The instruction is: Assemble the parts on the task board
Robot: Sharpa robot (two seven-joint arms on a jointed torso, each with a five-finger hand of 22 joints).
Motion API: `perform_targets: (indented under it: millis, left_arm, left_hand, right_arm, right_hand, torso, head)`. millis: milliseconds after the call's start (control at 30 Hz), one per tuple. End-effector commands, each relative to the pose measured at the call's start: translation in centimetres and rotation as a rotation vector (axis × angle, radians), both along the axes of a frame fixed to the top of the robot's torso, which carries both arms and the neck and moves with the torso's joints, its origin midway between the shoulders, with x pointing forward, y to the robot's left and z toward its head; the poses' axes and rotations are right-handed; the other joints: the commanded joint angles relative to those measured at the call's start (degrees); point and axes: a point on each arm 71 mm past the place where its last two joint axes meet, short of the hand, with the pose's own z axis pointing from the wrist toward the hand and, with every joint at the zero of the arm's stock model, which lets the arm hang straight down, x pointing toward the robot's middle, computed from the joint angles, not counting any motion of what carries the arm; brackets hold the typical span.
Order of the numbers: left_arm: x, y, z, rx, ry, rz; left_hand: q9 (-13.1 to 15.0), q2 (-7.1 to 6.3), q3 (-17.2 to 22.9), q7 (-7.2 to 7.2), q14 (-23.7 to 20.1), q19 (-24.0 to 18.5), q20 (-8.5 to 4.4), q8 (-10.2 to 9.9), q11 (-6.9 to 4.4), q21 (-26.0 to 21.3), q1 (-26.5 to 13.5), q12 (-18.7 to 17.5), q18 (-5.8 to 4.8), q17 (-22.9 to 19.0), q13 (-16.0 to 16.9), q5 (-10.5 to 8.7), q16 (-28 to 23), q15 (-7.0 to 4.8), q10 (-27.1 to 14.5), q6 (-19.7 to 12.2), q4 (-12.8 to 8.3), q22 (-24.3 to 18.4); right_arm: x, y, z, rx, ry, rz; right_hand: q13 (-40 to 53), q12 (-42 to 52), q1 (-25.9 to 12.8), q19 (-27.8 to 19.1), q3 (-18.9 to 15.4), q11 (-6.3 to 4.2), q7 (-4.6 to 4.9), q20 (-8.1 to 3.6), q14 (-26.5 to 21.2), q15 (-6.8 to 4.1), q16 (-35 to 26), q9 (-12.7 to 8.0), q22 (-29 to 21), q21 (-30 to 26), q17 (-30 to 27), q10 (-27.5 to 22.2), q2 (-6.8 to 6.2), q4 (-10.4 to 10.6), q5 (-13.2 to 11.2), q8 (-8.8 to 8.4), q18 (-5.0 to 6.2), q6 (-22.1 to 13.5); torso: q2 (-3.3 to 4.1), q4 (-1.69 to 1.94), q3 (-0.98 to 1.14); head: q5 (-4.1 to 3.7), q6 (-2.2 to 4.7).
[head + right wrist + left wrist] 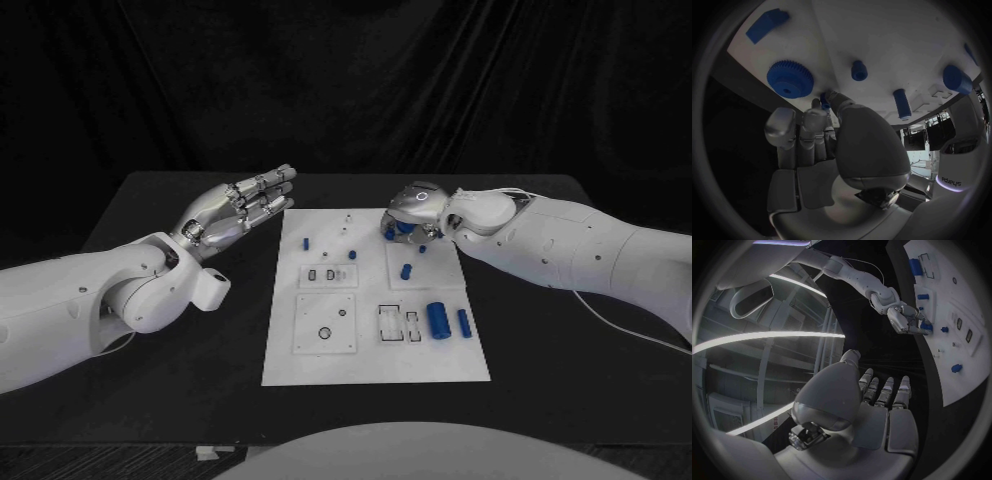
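Right hand working a part at the task board's far edge

Near the board's (375, 370) right edge lie loose blue cylinders (438, 321). The left hand (238, 210) hovers spread, empty, beside its left edge. Farthest, the right hand (413, 215) fingers a small blue part (825, 101) beside the gear (790, 78); whether it's pinched, I cannot tell. Next likely needs seating it squarely.

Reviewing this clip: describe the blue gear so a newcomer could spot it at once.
Start at the white task board in the middle of the black table and go to its far end, where the right hand reaches down. The blue gear lies flat there beside the fingers; unlike the smooth blue pegs nearby, its rim is toothed.
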Motion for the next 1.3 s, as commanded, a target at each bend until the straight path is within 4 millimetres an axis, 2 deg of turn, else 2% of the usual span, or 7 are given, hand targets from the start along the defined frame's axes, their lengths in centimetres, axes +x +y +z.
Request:
perform_targets:
  millis: [33, 333, 633, 767, 867, 1167, 1300]
  left_arm:
    - [-0.1, -0.2, 0.0, -0.011, 0.001, -0.018]
    - [-0.1, 0.1, -0.1, -0.002, 0.014, -0.016]
    - [-0.6, 0.2, 0.1, 0.003, 0.02, -0.007]
    - [-0.8, 0.2, 0.3, -0.002, 0.007, 0.002]
    - [-0.9, 0.1, 0.4, -0.01, -0.007, 0.007]
    - [-1.2, -0.1, 0.7, -0.02, -0.021, 0.007]
    - [-1.3, -0.2, 0.8, -0.023, -0.023, 0.006]
  left_hand:
    - [0.1, 0.06, 0.4, 0.13, 0.4, 0.3, 0.21, 0.4, 0.58, 0.4, 0.6, 0.2, 1.05, 0.1, 0.1, 0.36, 0.3, 0.19, 0.1, 0.4, 0.1, 0.1]
    - [0.1, 0.0, 1.0, 0.35, 0.6, 0.5, 0.28, 0.5, 0.83, 0.5, 0.9, 0.5, 1.03, 0.1, 0.1, 0.49, 0.5, 0.29, 0.4, 1.1, -0.1, 0.1]
    - [0.2, -0.19, 1.1, 0.42, 0.6, 0.5, 0.28, 0.6, 0.9, 0.5, 0.9, 0.6, 1.02, 0.1, 0.2, 0.49, 0.5, 0.23, 0.6, 1.5, -0.2, 0.1]
    - [0.2, -0.5, 1.1, 0.46, 0.1, 0.2, 0.17, 0.7, 0.92, 0.3, 0.7, 0.6, 1.0, 0.0, 0.2, 0.44, 0.2, -0.05, 0.6, 1.5, 0.0, 0.0]
    - [0.1, -0.63, 1.2, 0.42, -0.5, -0.2, -0.1, 0.6, 0.89, 0.0, 0.4, 0.6, 1.01, -0.1, 0.1, 0.42, -0.2, -0.49, 0.6, 1.4, 0.4, -0.2]
    - [0.1, -0.67, 1.3, 0.4, -0.8, -0.4, -0.26, 0.6, 0.89, -0.2, 0.4, 0.6, 1.01, -0.2, 0.1, 0.41, -0.4, -0.66, 0.6, 1.3, 0.5, -0.3]
    - [0.1, -0.68, 1.3, 0.41, -0.8, -0.4, -0.27, 0.6, 0.9, -0.1, 0.4, 0.6, 1.01, -0.2, 0.2, 0.43, -0.3, -0.67, 0.7, 1.3, 0.5, -0.3]
  right_arm:
    - [-0.3, 0.2, 0.1, 0.039, -0.042, 0.053]
    - [-0.2, 0.2, 0.8, 0.08, -0.055, 0.047]
    - [0.7, 1.1, 4.5, 0.088, -0.066, 0.027]
    - [1.3, 1.8, 5.9, 0.075, -0.068, 0.014]
    - [1.7, 2.2, 6.5, 0.069, -0.054, -0.005]
    - [2.6, 2.7, 6.7, 0.078, -0.031, -0.058]
    - [2.8, 2.8, 6.4, 0.083, -0.032, -0.076]
  right_hand:
    - [0.1, 0.5, 0.7, -0.3, 0.3, -0.06, 0.28, -0.26, 0.0, -0.42, 0.4, 1.4, 0.2, 0.2, 0.4, 1.5, 0.76, -0.3, 0.0, 1.1, -0.84, 1.7]
    - [-0.1, 0.5, 1.6, -0.2, 0.3, 0.19, 0.88, -0.23, 0.1, -0.31, 1.1, 2.4, 1.1, 0.6, 2.1, 3.4, 0.89, -1.1, 0.1, 1.79, -1.01, 3.1]
    - [-0.2, 0.1, 1.5, -0.2, 0.1, 0.59, 1.26, -0.07, 0.1, -0.07, 1.2, 2.6, 1.6, 0.9, 2.2, 3.4, 0.61, -1.1, -0.2, 1.59, -1.14, 2.8]
    - [-0.3, -0.3, 1.1, -0.2, -0.1, 0.73, 1.37, 0.05, 0.1, 0.06, 1.1, 2.6, 1.8, 0.9, 2.2, 3.2, 0.45, -0.9, -0.6, 1.21, -1.15, 2.3]
    - [-0.4, -0.6, 0.6, -0.2, -0.2, 0.85, 1.43, 0.15, 0.1, 0.15, 1.3, 2.6, 2.1, 1.1, 2.6, 3.1, 0.18, -0.6, -0.9, 0.89, -1.2, 1.9]
    - [-0.4, -1.4, 0.1, -0.2, -0.3, 1.34, 1.86, 0.37, 0.2, 0.42, 1.7, 2.6, 2.8, 1.4, 3.4, 2.7, -0.05, -0.3, -1.9, 0.23, -1.32, 1.1]
    - [-0.4, -1.6, -0.1, -0.1, -0.4, 1.51, 2.0, 0.47, 0.1, 0.55, 1.8, 2.6, 3.1, 1.6, 3.6, 2.5, -0.09, -0.1, -2.0, 0.01, -1.38, 0.8]
  torso:
    - [-0.01, 0.04, -0.01]
    - [0.01, 0.02, -0.02]
    - [-0.06, -0.04, -0.07]
    - [0.37, 0.38, -0.24]
    - [0.91, 0.69, -0.28]
    - [1.95, 1.49, -0.25]
    - [2.87, 2.32, -0.41]
  head:
    - [0.09, -0.15]
    - [0.24, -0.12]
    - [-0.05, 0.07]
    - [-0.33, 0.22]
    - [-0.78, 0.98]
    - [-0.96, 1.76]
    - [-2.22, 2.67]
